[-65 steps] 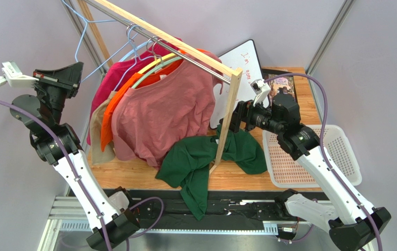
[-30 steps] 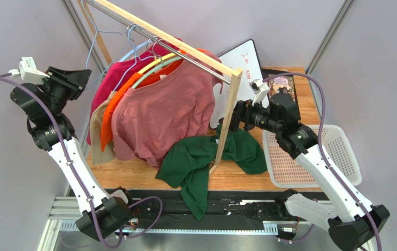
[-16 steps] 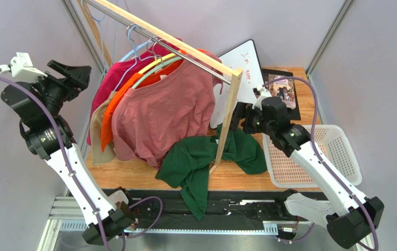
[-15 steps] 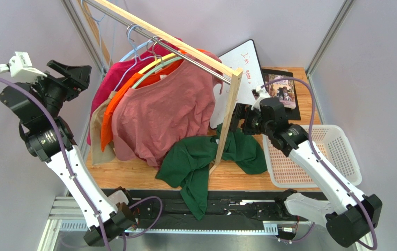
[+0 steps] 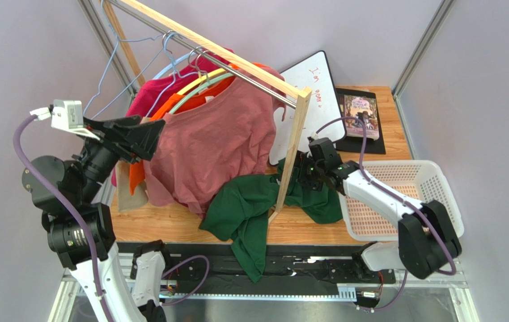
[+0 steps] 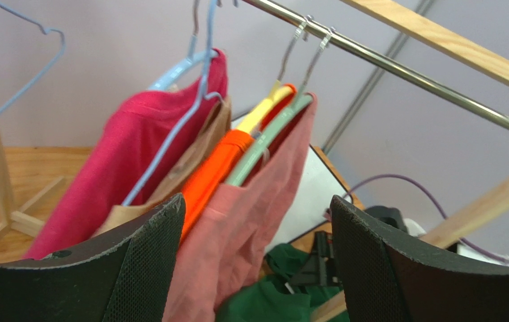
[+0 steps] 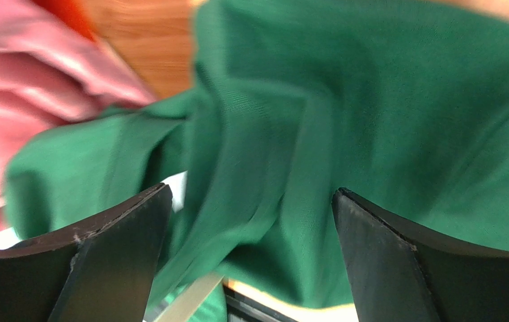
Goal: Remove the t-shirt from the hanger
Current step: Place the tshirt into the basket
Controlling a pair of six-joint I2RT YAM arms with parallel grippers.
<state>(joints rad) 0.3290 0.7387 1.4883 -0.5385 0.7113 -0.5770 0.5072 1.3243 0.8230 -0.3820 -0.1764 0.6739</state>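
A green t-shirt (image 5: 254, 208) lies crumpled on the table at the foot of the rack's wooden post, off any hanger. An empty blue wire hanger (image 5: 113, 60) hangs at the left end of the rod. A pink t-shirt (image 5: 210, 144) hangs on a green hanger, with orange and magenta shirts behind it. My left gripper (image 5: 158, 131) is open beside the hanging shirts and holds nothing; in its wrist view the gripper (image 6: 257, 199) frames the pink t-shirt (image 6: 250, 228). My right gripper (image 5: 302, 176) hovers open just above the green t-shirt (image 7: 371, 100).
The rack's wooden post (image 5: 293, 154) stands right beside my right gripper. A white basket (image 5: 432, 201) sits at the table's right edge. A whiteboard (image 5: 318, 87) and a book (image 5: 360, 114) lie at the back right. The metal rod (image 6: 385, 60) runs above the hangers.
My left gripper opened, let go of the blue hanger and swung right toward the shirts. My right arm dropped down and forward over the green t-shirt, jaws widening.
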